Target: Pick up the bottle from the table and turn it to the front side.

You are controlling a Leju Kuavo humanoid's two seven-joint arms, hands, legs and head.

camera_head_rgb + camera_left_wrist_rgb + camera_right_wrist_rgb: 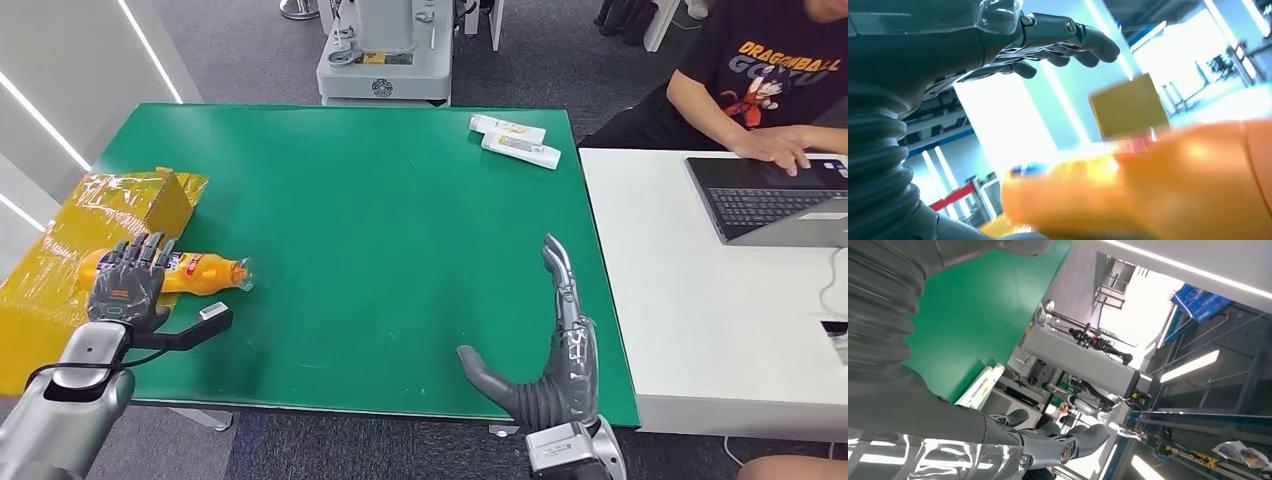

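Head view: the left hand (128,282) hovers with fingers spread over the orange bottle (205,272), which lies on its side on the yellow cardboard just beyond the palm, cap pointing away to the hand's right. The right hand (555,350) rests open, well apart.

Left wrist view: the bottle (1148,185) sits close under the spread fingers (1088,47); contact cannot be told.

Right wrist view: fingers (1083,440) apart, holding nothing.

Judged: grasp not yet made; lifting and turning remain

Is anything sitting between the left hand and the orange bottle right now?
Nothing visible. The left hand is directly over the bottle, fingers spread above its body. The bottle lies on its side on the yellow cardboard; the upright part of the box is beyond it, not between them.
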